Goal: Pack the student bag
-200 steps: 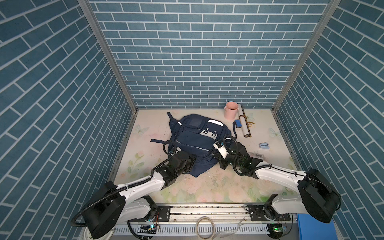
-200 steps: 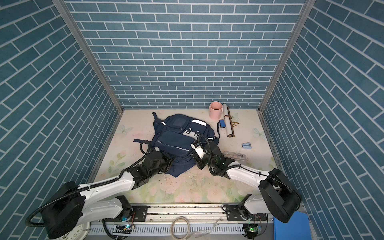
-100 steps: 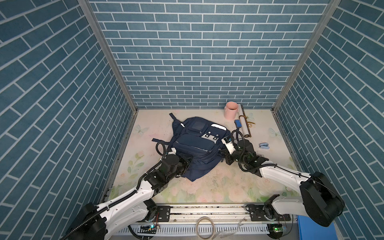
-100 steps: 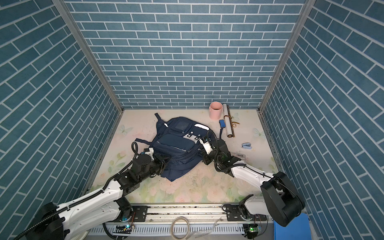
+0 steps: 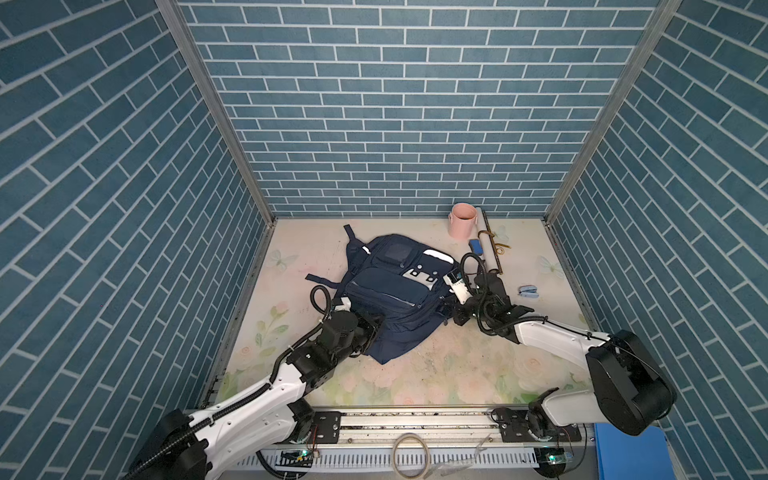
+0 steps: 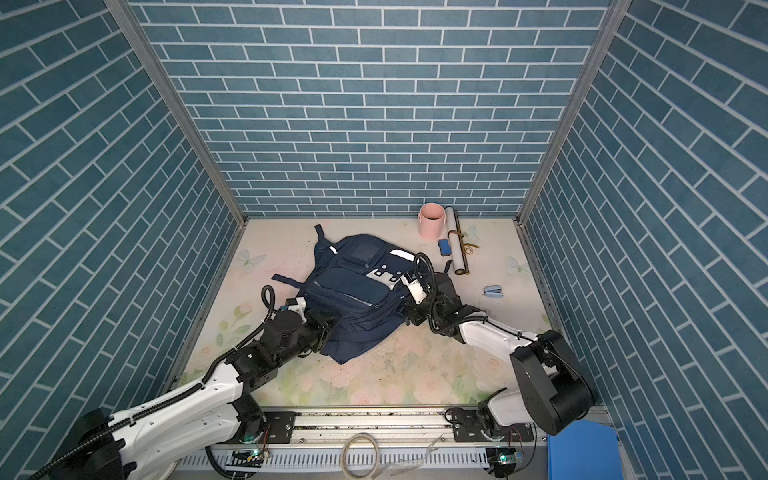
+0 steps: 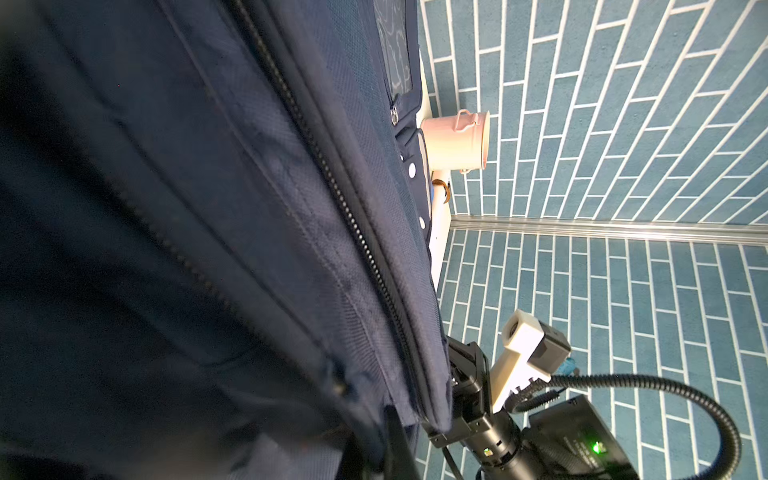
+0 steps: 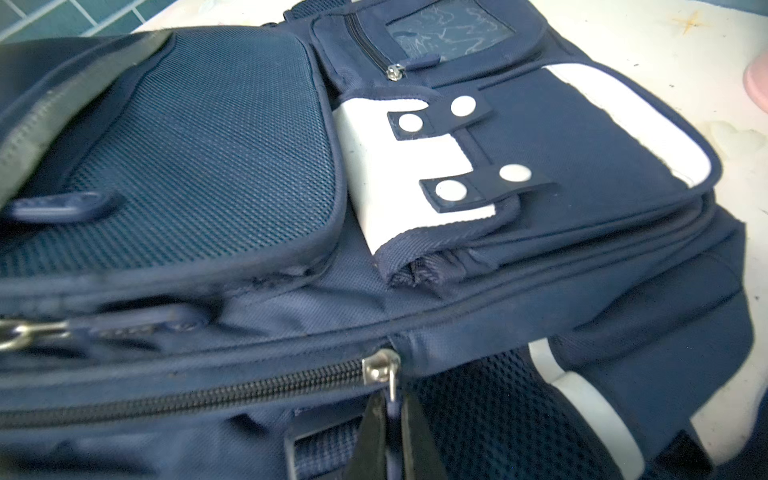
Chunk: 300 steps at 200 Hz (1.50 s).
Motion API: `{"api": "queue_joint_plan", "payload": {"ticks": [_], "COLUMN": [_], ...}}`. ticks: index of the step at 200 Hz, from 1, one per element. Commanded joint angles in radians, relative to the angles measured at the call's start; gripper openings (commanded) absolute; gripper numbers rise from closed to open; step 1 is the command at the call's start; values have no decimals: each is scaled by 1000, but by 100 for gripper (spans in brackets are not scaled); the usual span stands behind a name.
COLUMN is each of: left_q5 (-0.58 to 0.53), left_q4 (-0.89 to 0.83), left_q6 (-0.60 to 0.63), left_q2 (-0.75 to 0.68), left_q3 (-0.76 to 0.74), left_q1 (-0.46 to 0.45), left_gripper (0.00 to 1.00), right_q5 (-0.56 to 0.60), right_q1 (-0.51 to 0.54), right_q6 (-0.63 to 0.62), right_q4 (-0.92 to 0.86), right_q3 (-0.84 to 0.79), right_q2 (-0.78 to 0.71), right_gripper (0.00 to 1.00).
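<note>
Right wrist: right tool pinches zipper pull; student bag hides closed left tool.

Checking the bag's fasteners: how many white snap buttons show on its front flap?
4 snap buttons on the student bag: two on the dark tab beside the zip pocket, two on the tab farther from it. More may be hidden.

Soft even light is filling both top views; the student bag is blurring close to both wrist cameras; the tabletop is glaring white.
</note>
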Motion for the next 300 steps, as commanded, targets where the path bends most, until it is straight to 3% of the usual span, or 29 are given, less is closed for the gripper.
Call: {"api": "queue_joint_plan", "payload": {"ticks": [1,8,19,27,50,78,103,128,174,192,213,240,271,300], "left_q5": [-56,-67,-119,-154,-166,-185,-201,-173,137,198,312,298,319,290], "left_q4": [43,40,18,-16,-89,-232,-320,-387,-453,-483,-577,-678,-703,-628], "left_q6": [15,19,31,42,113,235,331,530,936,1170,1533,1832,2032,2109], "left_q2": [-14,-12,-9,-6,17,22,21,56,165,208,270,349,402,421], "left_q3": [7,14,31,55,123,222,273,341,479,535,598,654,657,604], "left_q1": [-33,-47,-83,-106,-116,-118,-115,-85,155,196,197,196,181,119], "left_gripper": [0,0,24,34,47,49,52,53,54,55,57,57,56,56], "right_q5": [108,98,55,19,-36,-36,-170,-191,-229,-251,-243,-235,-245,-236], "right_q1": [-63,-67,-78,-87,-103,-104,-105,-106,-106,-104,-106,-106,-106,-106], "right_q6": [-44,-59,-98,-121,-162,-153,-168,-150,-134,-125,-128,-139,-132,-134], "right_q4": [-9,-7,-5,-6,-44,-98,-95,-90,-46,-51,-55,-75,-76,-72], "right_q3": [56,61,74,91,163,202,155,110,22,9,-11,-19,-32,-42], "right_q2": [31,36,48,60,101,90,-4,-99,-221,-260,-295,-300,-280,-263], "right_gripper": [1,4,9,14,25,33,38,40,41,42,43,44,45,45]}}
